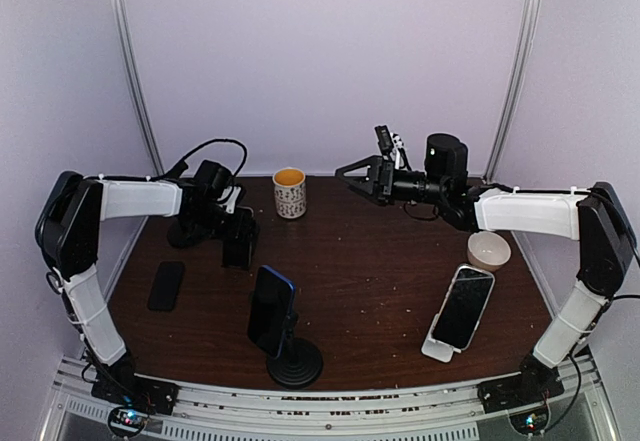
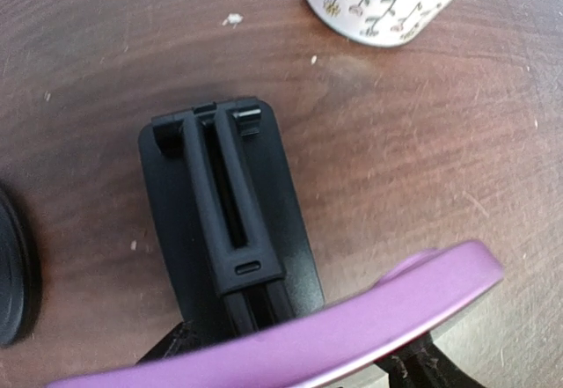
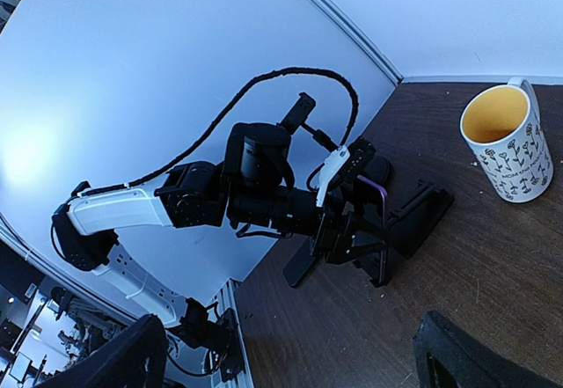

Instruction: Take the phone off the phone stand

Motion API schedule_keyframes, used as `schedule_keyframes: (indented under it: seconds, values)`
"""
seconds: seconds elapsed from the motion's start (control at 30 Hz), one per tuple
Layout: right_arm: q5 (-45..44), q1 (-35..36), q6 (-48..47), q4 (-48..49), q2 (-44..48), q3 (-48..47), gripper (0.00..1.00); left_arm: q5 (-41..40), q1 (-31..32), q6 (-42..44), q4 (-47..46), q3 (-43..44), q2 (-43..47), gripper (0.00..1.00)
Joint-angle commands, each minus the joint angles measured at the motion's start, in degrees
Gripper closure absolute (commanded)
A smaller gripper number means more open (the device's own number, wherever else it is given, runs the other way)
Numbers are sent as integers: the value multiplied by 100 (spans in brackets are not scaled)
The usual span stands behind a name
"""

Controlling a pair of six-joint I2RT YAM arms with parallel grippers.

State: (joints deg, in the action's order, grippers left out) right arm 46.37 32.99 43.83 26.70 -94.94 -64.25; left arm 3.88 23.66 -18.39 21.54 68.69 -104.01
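Left wrist view: the phone (image 2: 290, 335) sits between the fingers of the left gripper (image 1: 228, 221), which I read as clamped on it. It shows edge-on as a purple band across the bottom of the frame. Its long axis runs side to side and rises slightly to the right, crosswise to the centre rail of the black phone stand (image 2: 220, 203) beneath it. The stand's two small lip hooks, at the end nearest the mug (image 2: 387, 1), are bare. I judge the phone clear of the cradle or nearly so. Whether it touches the stand's other end I cannot tell, since the phone itself hides that part.

Top external view: the stand and left gripper lie just left of the mug, a little toward the arm bases. The right gripper (image 1: 358, 179) hovers just right of the mug above the table, jaws spread wide and empty. The left arm is the one on the job; the right is well apart from the phone.

Right wrist view: a purple edge shows at the left fingers, with the stand between them and the mug.

Condition of the phone: smooth purple case, rounded corner, no screen visible.

Assessment: what remains is to carry the phone away from the rail. The mug stands close on that side, so I would draw back away from it.
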Motion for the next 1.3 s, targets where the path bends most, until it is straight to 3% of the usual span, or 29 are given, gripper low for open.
schedule_keyframes:
  seconds: [0.0,0.3,0.87,1.07,1.27]
  values:
    - [78,-34,-35,91,-42,-140,0,102,-48,304,-228,476,-339,31]
    - [78,-64,-103,8,23,-121,0,-140,-134,462,106,1161,-663,30]
    - [41,-64,-127,-91,37,-122,0,-252,-36,190,-39,981,-486,3]
    - [5,-65,-112,-127,61,-111,0,-358,12,-61,-163,975,-578,8]
    - [-15,-60,-118,-161,80,-112,0,-460,35,-183,-122,1049,-645,20]
